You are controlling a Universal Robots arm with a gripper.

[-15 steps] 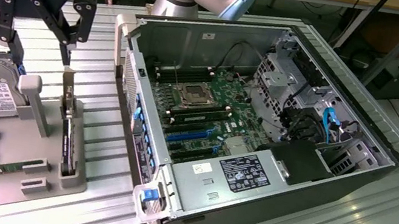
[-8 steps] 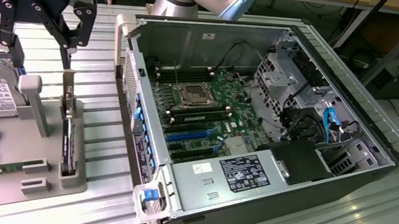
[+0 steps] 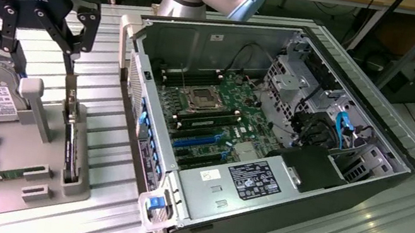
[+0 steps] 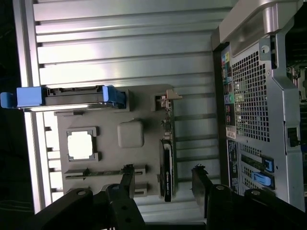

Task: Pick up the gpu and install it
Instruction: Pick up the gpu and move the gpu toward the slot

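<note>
Approach for pick-up, by my reading: gripper (image 3: 45, 65) hung open over the gpu (image 3: 70, 143), which stood on edge in the grey holder (image 3: 14, 146) at the exterior view's left, apart from the computer case (image 3: 204, 39); grasping calls for jaws straddling the thin card squarely
</note>
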